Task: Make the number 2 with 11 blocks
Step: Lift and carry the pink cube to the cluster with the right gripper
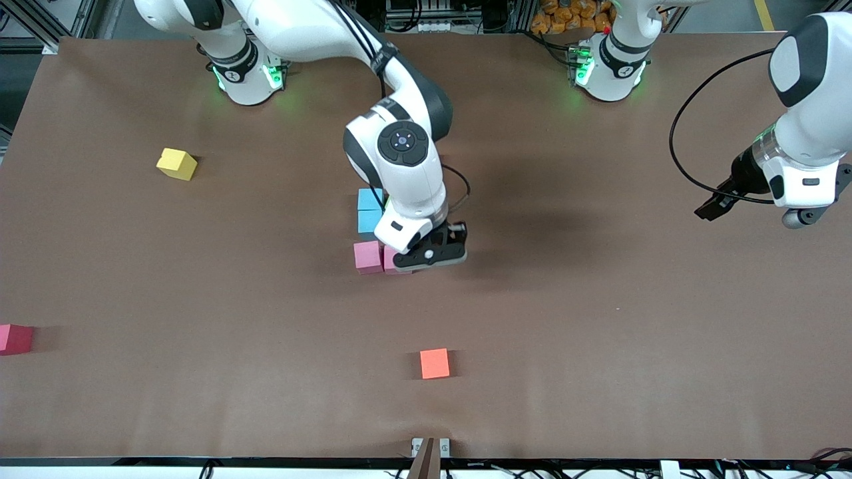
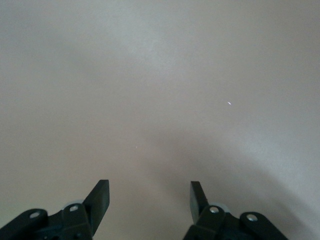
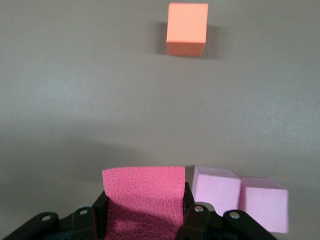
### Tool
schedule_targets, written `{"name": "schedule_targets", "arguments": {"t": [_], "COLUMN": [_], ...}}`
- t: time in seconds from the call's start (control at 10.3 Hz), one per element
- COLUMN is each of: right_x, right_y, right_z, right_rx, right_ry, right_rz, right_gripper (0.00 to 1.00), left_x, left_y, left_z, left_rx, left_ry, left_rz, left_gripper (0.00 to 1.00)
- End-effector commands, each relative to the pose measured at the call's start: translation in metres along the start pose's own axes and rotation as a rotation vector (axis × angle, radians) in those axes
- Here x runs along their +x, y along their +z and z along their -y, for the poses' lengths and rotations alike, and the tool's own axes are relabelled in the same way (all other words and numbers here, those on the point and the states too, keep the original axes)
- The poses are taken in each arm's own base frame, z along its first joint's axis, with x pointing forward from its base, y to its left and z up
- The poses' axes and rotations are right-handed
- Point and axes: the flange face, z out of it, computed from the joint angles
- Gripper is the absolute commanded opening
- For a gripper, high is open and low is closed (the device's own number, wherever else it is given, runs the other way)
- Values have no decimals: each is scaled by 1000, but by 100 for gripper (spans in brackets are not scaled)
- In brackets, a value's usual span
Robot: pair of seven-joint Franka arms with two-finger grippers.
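the right claw is down low in the middle of the worktop and is clamped on a pink block. the block is held right beside the other pink blocks, prob. so it can be set down in the same row of the number 2. in the right wrist view, two light pink blocks are seen touching each other, just beside the held one. both of them show in the front view. two blue blocks are stacked in a line next to the pink row, farther from the front camera.

the left claw is up over bare worktop at the left arm's end. its fingers are apart w/ nothing in them, so that arm is waiting.

counted: 3 pink, 2 blue, 1 yellow block, 1 red block, 1 orange block. the yellow, red & orange ones lie alone, well apart, not yet used. purple & green ones are not seen; some may be hidden under the right arm.
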Motion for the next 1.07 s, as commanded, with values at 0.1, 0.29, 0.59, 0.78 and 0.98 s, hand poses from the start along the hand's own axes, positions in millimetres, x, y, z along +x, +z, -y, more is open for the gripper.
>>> {"name": "schedule_targets", "arguments": {"t": [0.1, 0.29, 0.59, 0.78, 0.98], "right_x": [-25, -35, -42, -37, -39], "right_y": [-7, 5, 27, 37, 74], "right_z": [6, 18, 24, 26, 9], "right_rx": [29, 41, 64, 63, 53], "right_ry": [-422, -653, -972, -1171, -1261], "right_rz": [103, 109, 97, 29, -55], "right_gripper": [0, 0, 0, 0, 0], "left_x": [7, 15, 18, -4, -23], "left_y": [-17, -27, -71, -83, -94], "left_z": [-13, -27, -31, -48, -53], "left_rx": [-48, -32, -9, -14, 4], "left_ry": [185, 192, 202, 239, 274], "left_rz": [14, 65, 97, 88, 79], "left_gripper": [74, 74, 74, 74, 74]}}
